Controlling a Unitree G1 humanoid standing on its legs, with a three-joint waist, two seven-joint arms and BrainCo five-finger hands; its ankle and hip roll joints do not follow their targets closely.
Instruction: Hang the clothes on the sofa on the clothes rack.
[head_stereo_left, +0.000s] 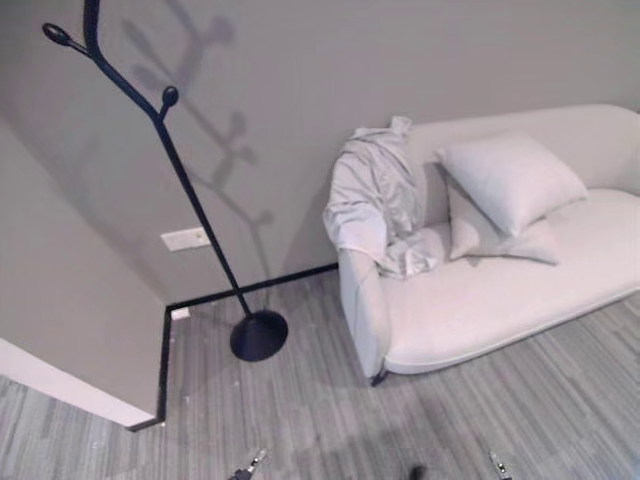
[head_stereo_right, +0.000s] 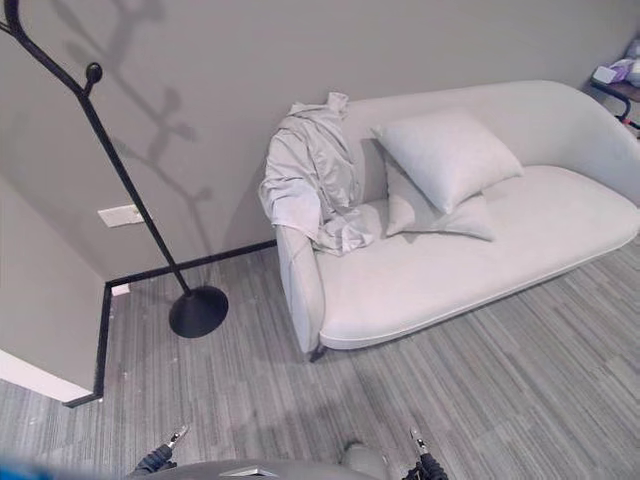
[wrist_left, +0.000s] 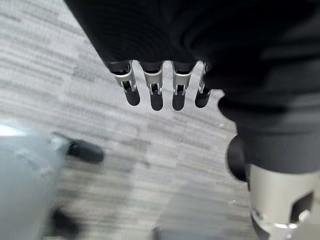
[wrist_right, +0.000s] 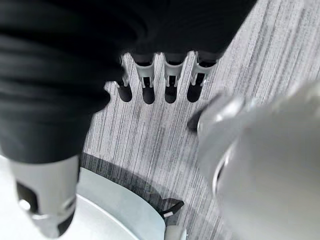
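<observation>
The crumpled pale grey garment (head_stereo_left: 375, 200) lies over the light sofa's (head_stereo_left: 500, 300) arm at centre, while both the left hand (wrist_left: 160, 85) and right hand (wrist_right: 160, 82) hang empty with straight fingers, so a loose grasp may drop it before the black rack (head_stereo_left: 170, 150) at upper left.

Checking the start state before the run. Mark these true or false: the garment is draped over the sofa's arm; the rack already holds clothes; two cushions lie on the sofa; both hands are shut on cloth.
1. The garment is draped over the sofa arm: true.
2. The clothes rack already holds clothes: false, its hooks are bare.
3. Two cushions lie on the sofa: true.
4. Both hands are shut on cloth: false, the left hand and right hand hang open over the floor, holding nothing.
</observation>
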